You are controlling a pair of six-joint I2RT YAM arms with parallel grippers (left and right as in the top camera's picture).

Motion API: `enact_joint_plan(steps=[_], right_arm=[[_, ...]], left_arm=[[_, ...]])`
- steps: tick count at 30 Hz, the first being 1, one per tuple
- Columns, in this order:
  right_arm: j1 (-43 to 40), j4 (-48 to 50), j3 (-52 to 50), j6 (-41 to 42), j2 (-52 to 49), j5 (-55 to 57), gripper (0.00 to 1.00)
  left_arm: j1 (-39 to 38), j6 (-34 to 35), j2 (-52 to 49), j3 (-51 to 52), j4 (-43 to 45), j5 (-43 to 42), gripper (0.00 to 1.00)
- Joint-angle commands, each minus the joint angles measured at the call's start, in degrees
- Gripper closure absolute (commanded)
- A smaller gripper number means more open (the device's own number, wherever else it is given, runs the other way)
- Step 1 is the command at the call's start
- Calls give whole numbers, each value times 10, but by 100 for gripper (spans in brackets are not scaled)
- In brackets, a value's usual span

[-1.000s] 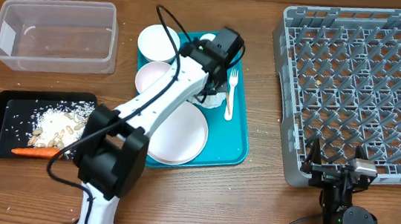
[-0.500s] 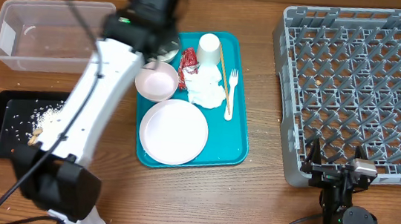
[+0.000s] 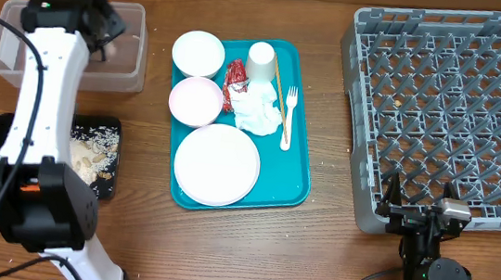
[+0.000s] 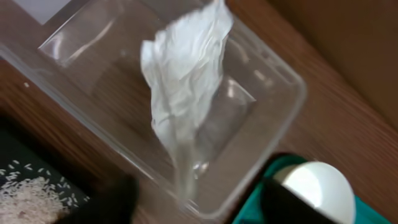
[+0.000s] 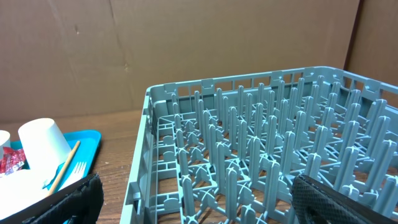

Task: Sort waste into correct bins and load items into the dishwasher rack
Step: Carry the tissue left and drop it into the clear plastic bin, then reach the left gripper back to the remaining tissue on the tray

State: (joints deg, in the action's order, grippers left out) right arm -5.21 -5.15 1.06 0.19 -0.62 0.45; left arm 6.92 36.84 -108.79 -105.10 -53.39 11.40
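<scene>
- The crumpled white paper napkin (image 4: 186, 87) is hanging lengthwise over the clear plastic tub (image 4: 273, 118). Its narrow end is pointing toward the left claw (image 4: 199, 199). Whether it is touching the tub floor is hard to tell.
- The left claw is standing released: its two dark fingers (image 4: 109, 202) are showing only as blurs at the bottom edge of the wrist view, wide apart, with the napkin narrower than the gap.
- From overhead, the left arm is covering that napkin and much of the tub.
- The black tray (image 3: 112, 125) is lying just below the tub, largely hidden under the arm. Some white rice, beige crumbs (image 3: 92, 153) and a bit of an orange piece are showing.
- On the teal serving tray (image 3: 298, 178) are sitting two bowls (image 3: 198, 53), a plate (image 3: 218, 163) and a cup (image 3: 261, 62).
- Also on that tray are resting a red wrapper (image 3: 235, 78), another white napkin (image 3: 258, 111), a fork (image 3: 288, 116) and a thin wooden stick (image 3: 278, 82).
- The grey dishwasher rack (image 3: 449, 114) is running off the right edge of the frame, holding no dishes.
- The right claw (image 5: 211, 202) is waiting released and empty beside the rack's near wall, well above the bench (image 3: 313, 258).
</scene>
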Motion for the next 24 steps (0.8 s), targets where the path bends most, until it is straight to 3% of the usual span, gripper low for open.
enact_joint_plan(steps=[1,7,10,12,15,24], right_arm=[[-2,3,-6,0,5,3,0],[-2,3,-6,0,5,3,0],[-2,3,-6,0,5,3,0],[-2,3,-6,0,5,3,0],[-2,3,-6,0,5,3,0],[-2,3,-6,0,5,3,0]], left_arm=[[19,-37,-5,-12,-2,-23,0],[21,-78,6,-12,-21,-153,0],[3,-138,6,-12,-28,-276,0],[-27,-170,5,-12,-39,-308,0],[-86,-196,5,-12,-66,-289,0],[-287,-183,-14,0,-111,-117,0]])
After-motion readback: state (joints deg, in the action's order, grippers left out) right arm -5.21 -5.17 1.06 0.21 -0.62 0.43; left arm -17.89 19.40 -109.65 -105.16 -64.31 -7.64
